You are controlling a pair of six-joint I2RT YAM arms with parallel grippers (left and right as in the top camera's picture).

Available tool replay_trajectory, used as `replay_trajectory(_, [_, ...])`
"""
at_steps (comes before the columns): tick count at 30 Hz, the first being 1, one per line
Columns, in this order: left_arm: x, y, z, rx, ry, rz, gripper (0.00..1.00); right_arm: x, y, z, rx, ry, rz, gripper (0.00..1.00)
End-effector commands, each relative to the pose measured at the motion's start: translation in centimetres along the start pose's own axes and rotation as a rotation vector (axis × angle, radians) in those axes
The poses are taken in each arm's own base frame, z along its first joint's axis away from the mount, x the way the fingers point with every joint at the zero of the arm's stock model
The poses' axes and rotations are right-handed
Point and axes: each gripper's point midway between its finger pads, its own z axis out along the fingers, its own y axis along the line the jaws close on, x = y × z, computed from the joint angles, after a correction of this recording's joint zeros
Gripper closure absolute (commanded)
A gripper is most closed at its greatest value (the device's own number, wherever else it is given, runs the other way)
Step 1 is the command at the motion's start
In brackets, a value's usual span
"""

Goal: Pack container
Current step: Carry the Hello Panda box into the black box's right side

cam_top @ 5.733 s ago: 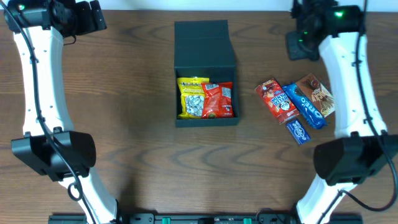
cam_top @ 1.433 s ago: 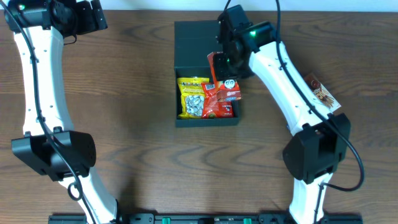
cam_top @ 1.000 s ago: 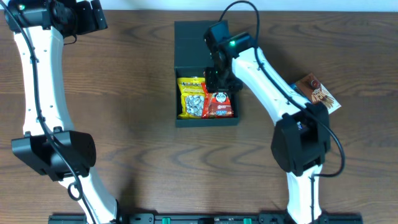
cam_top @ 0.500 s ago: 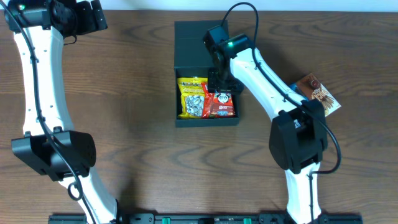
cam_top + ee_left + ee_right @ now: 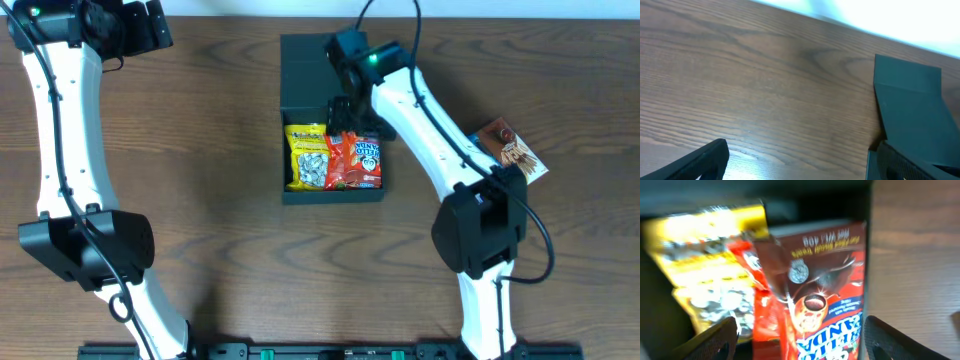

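Observation:
The dark teal container point(image 5: 332, 196) stands open at the table's middle back, its flap lid point(image 5: 325, 65) lying behind it. Inside lie a yellow packet point(image 5: 308, 160) and red packets point(image 5: 358, 162). My right gripper point(image 5: 352, 120) hovers over the box's back right, open. In the right wrist view its fingers point(image 5: 715, 340) stand wide on either side of a red panda-biscuit packet point(image 5: 832, 295) that rests in the box beside the yellow packet point(image 5: 715, 265). My left gripper point(image 5: 140, 25) is open at the far left back, holding nothing, with the container's lid point(image 5: 910, 105) at the right of its view.
A brown snack packet point(image 5: 510, 150) lies on the wooden table point(image 5: 200, 150) to the right of the box, next to my right arm. The arm's lower part crosses the table's right side and may hide other things.
My right gripper has opened over the box and let go of the red panda packet, which now lies flat beside the yellow one. The left arm has not moved.

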Motion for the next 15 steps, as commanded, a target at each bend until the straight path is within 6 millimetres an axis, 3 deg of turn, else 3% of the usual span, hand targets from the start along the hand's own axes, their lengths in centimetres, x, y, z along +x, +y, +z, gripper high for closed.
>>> replay_trajectory(1, [0.1,0.4,0.6,-0.004,0.012,0.016,0.05,-1.7,-0.3,-4.1,0.007,-0.122,0.002,0.3])
replay_trajectory(2, [0.1,0.4,0.6,-0.004,0.012,0.016,0.05,-1.9,-0.3,-4.7,0.004,-0.137,-0.016,0.53])
replay_trajectory(4, [0.1,0.4,0.6,-0.005,0.012,0.015,0.05,-1.8,-0.2,-4.7,-0.003,-0.13,-0.05,0.9])
replay_trajectory(5, [0.1,0.4,0.6,-0.005,0.012,0.015,0.05,-1.6,0.0,-4.4,-0.011,-0.115,-0.071,0.99])
replay_trajectory(11, [0.1,0.4,0.6,-0.004,0.013,0.015,0.05,0.9,1.8,-0.6,-0.146,0.014,-0.241,0.99])
replay_trajectory(15, [0.1,0.4,0.6,-0.004,0.013,0.015,0.05,1.4,2.4,0.8,-0.258,0.049,-0.315,0.99])
